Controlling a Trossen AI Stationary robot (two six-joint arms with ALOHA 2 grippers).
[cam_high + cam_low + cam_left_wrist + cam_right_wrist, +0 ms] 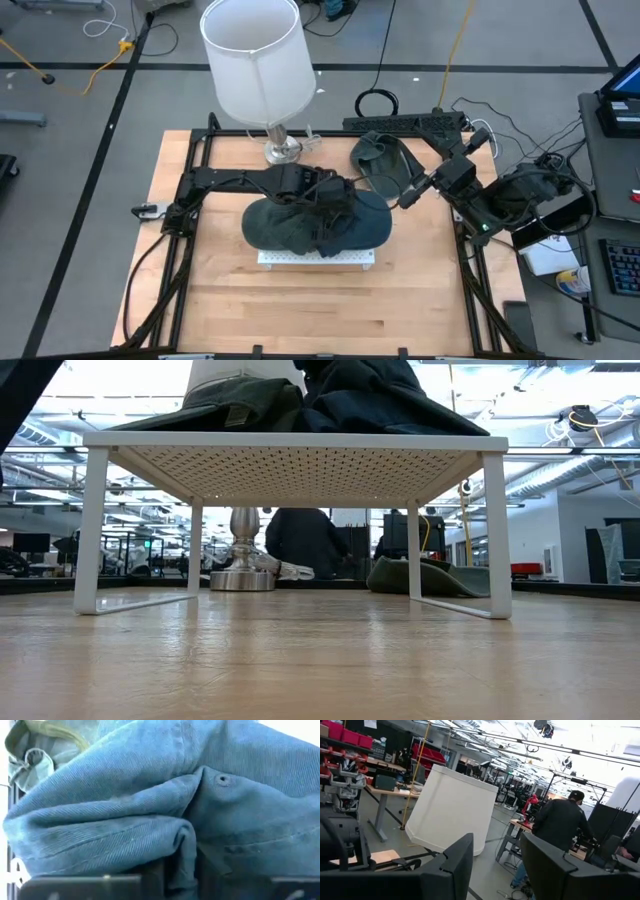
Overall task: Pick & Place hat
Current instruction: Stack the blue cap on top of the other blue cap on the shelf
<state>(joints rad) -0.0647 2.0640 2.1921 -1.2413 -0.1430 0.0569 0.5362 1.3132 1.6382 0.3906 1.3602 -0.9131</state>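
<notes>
Pinching a fold of dark blue fabric, the left claw (pixel 325 200) sits on top of the blue hat (pixel 300 225); in the left wrist view the twill of the hat (pixel 150 805) bunches into a ridge that runs down between the two dark fingers (pixel 80 887), which press together on it. From the claw the left arm runs flat and low toward 9 o'clock, its forearm stretched across the worktop (pixel 320 300) to a base at the worktop's left edge. The hat lies on a white perforated rack (pixel 315 259) near the worktop's middle, a dark green hat beside it, the two spreading past the rack on both sides; the low view shows the rack (pixel 300 460) standing on four thin legs with dark cloth heaped on its top.

At 2 o'clock from the hat, the right claw (pixel 408 195) hangs raised and apart from it, its fingers (pixel 450 865) spread with a clear gap between them, nothing held. The right arm bends back toward 3 o'clock to its base at the worktop's right edge. Just beside that claw, at 1 o'clock from the rack, a third, olive-green hat (pixel 380 160) lies on the wood. A lamp (pixel 258 65) with a white shade and a metal foot stands at 12 o'clock. In the right wrist view a person (pixel 560 827) in dark clothing stands in the room beyond.
</notes>
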